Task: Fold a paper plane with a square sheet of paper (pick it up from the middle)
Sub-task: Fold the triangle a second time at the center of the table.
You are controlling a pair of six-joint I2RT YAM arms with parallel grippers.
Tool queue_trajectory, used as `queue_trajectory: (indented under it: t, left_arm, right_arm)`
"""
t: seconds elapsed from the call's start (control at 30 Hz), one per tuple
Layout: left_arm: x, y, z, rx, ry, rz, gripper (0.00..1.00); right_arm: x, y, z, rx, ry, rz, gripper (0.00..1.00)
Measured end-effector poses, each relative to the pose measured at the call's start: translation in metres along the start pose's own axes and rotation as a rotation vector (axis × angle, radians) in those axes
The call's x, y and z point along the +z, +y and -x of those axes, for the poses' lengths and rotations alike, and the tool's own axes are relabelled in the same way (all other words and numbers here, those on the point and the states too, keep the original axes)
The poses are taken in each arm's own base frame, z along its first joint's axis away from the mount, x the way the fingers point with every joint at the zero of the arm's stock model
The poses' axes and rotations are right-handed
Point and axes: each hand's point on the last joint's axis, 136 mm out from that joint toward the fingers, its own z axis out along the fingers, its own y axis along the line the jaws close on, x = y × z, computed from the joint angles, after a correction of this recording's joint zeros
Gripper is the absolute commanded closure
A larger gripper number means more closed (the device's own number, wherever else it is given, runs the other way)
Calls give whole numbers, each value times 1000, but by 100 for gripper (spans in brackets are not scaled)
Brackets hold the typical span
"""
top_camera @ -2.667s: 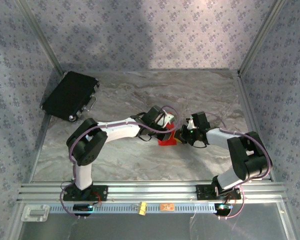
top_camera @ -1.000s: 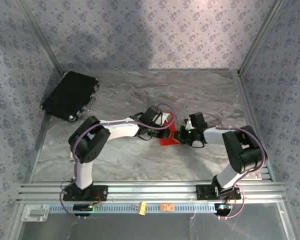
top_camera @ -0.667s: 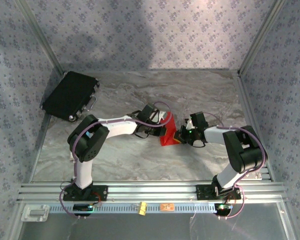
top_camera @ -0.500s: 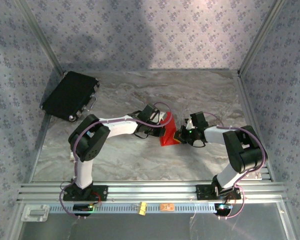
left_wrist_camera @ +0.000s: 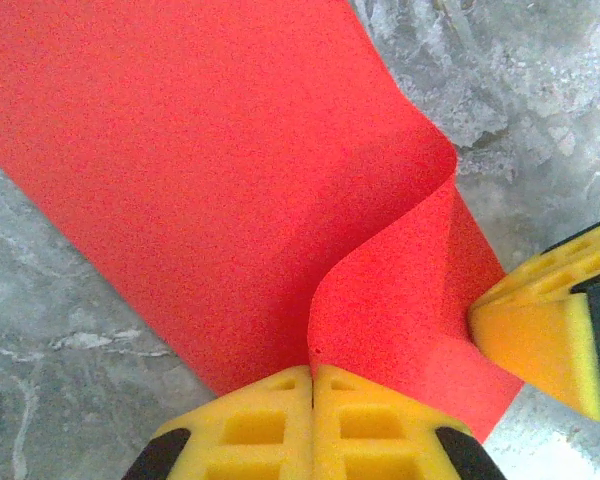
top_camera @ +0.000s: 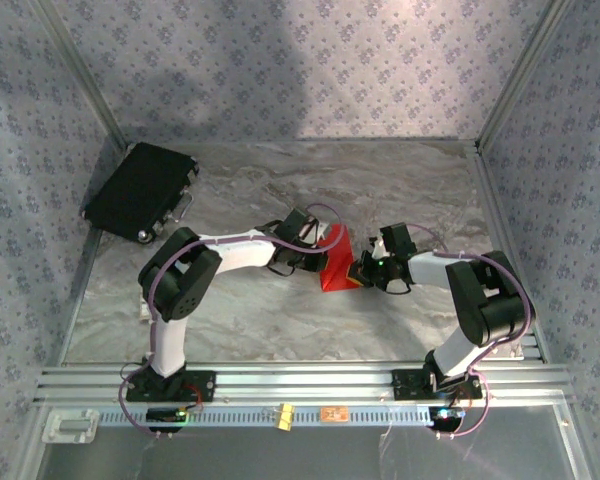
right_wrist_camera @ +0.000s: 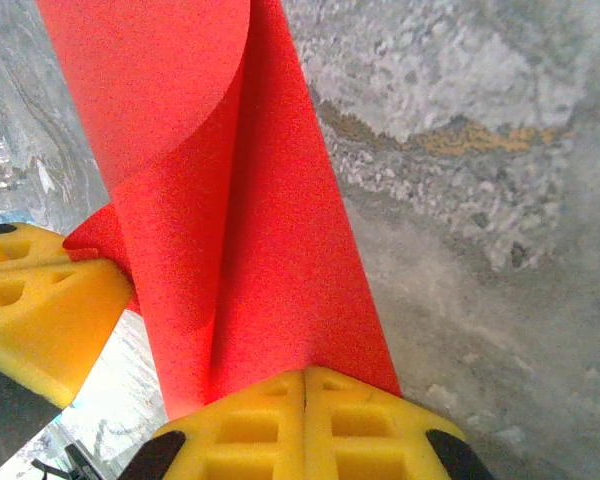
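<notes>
Paper sheet: one, clamped by left pincer, right pincer.

- No word, number, brand or sign can be read in any of the views.
- The square sheet of paper is plain red on every face that shows.
- The small orange tag on the near rail, about the middle, is too small to tell whether it carries any print.
- The black case at the far left is plain dark from above, and no label on it can be made out.
</notes>
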Motion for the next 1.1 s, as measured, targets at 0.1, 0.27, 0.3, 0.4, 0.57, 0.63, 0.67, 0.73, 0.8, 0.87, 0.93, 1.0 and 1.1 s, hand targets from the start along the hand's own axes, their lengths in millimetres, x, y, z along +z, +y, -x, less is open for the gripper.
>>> queue_trajectory:
  t: [0.1,0.27,0.3,0.4,0.57,0.63,0.67,0.73,0.8,0.87,0.93,1.0,1.1]
  left_arm:
    - [2,2,-1,1,2,7,100]
    - [2,3,-1,0,3,12,100]
    - [2,4,-1,0,2,15,100]
    - [2,4,-1,0,1,15,100]
    - [2,4,-1,0,0,19,100]
    - [2,5,0,0,-1,21,100]
    - [2,5,0,0,-1,21,100]
    - [2,5,0,0,-2,22,100]
    - [2,5,0,0,-2,22,100]
    - [3,5,-1,0,-1,22,100]
    - [3,5,-1,-1,0,23,100]
    - [4,6,-2,-2,3,24,100]
    - [6,8,-3,-4,6,33,100]
  right_arm:
    - [0,0,-1,2,3,-3,95]
    - [0,0,0,-2,3,-3,96]
    - [0,0,-1,-1,4,-4,95]
    - [0,0,-1,-3,5,-4,95]
    - [0,-1,-1,-3,6,-5,96]
    - [0,-1,-1,-2,7,-6,96]
    - [0,-1,-1,-2,7,-6,96]
    - [0,-1,-1,-2,7,-6,96]
    - [0,-1,-1,-3,6,-6,96]
    - [0,-1,-1,-3,6,-6,95]
    - [0,0,-1,-3,7,-6,95]
    - [0,-1,-1,-2,8,-7,96]
    - [-1,-1,-1,-5,9,-8,95]
